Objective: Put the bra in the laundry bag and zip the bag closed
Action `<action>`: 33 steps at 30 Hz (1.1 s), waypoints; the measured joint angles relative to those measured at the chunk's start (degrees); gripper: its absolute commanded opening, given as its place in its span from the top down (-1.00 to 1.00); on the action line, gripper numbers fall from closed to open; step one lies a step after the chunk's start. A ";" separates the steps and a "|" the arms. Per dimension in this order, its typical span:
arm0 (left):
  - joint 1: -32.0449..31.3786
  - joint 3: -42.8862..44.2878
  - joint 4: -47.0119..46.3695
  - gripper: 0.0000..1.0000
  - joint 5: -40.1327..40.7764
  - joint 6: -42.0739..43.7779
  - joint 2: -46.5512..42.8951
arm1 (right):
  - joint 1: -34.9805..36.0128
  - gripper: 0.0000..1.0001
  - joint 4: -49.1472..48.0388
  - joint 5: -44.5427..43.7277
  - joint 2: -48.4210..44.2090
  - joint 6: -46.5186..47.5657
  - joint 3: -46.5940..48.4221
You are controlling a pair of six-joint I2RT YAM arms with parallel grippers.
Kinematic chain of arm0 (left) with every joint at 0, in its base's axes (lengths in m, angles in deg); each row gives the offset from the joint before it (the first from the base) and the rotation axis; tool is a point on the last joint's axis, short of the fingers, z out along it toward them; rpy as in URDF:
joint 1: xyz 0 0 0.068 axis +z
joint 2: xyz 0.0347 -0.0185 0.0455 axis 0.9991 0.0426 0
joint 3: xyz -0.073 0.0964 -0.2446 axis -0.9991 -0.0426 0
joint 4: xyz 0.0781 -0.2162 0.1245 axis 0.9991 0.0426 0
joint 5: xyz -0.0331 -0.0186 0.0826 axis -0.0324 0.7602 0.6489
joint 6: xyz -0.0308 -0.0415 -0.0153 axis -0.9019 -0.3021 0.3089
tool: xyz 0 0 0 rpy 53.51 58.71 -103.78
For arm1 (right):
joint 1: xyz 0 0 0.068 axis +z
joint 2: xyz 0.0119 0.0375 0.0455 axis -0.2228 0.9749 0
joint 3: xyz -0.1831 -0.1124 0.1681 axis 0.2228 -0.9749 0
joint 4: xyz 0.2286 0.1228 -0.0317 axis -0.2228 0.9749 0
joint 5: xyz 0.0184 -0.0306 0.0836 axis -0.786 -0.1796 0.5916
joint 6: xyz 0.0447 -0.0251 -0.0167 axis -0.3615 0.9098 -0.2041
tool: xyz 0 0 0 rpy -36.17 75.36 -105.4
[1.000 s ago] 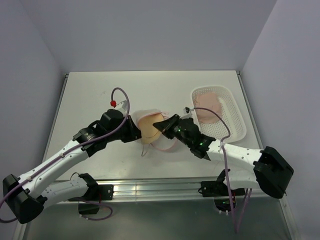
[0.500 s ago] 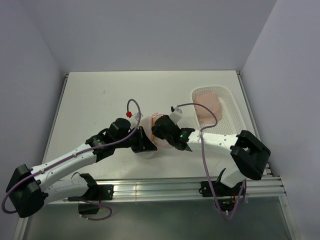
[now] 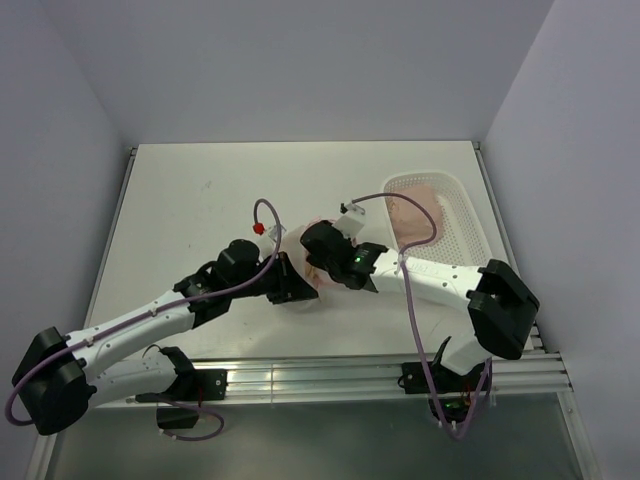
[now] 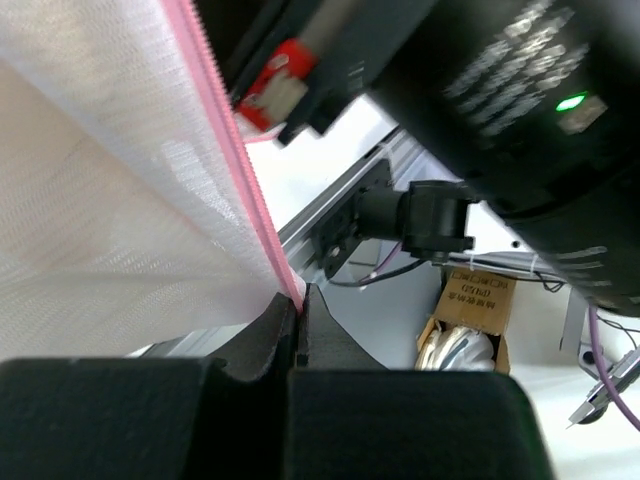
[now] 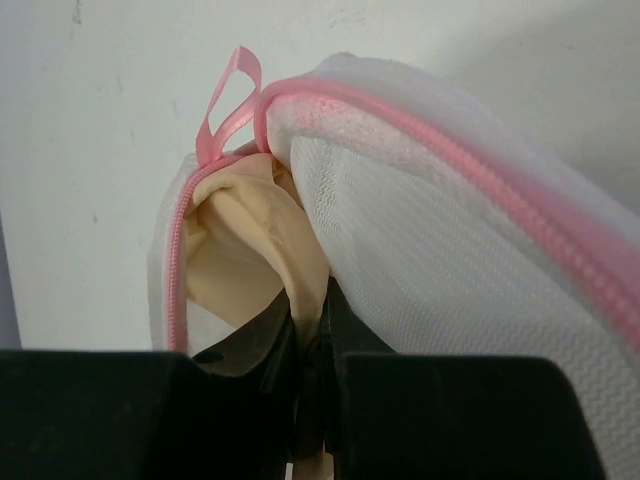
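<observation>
left jaws: closed, pinching pink rim of round white mesh laundry bag (image 4: 100, 180)
right jaws: narrow, gripping peach-tan fabric bra (image 5: 235, 250) at its mouth
right edge: white perforated basket (image 3: 460, 225) sitting there

Overhead view; wrist close-ups on laundry bag (image 5: 450, 300)

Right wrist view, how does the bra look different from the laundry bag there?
The bra is smooth peach-tan cloth; the laundry bag is white mesh with a pink zipper. The bra lies inside; the bag wraps it, mouth open. The right gripper pinches the bra; the left gripper pinches the bag's zipper edge. Both are soft, limp fabric.
</observation>
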 measured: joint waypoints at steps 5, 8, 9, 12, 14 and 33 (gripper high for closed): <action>0.00 1.60 -1.77 1.00 0.85 0.79 -0.96 | 0.26 1.00 5.09 -3.39 1.51 0.94 1.55; 0.28 3.13 -2.71 1.00 2.01 1.62 -3.17 | 0.50 1.00 8.35 -5.29 3.39 1.73 2.27; 0.59 3.50 -3.13 1.00 2.38 1.70 -4.15 | 0.59 1.00 9.16 -5.86 3.98 1.95 2.62; 1.60 3.56 -3.08 1.00 3.85 1.81 -6.23 | 0.96 1.00 12.61 -8.35 6.34 2.80 5.57; 2.10 3.56 -2.25 1.00 4.92 1.95 -7.17 | 1.01 1.00 14.99 -10.58 7.50 3.17 7.87; 2.40 -10.29 -4.02 1.00 12.70 -4.09 -4.11 | 1.22 0.58 40.87 -21.22 9.90 8.11 14.49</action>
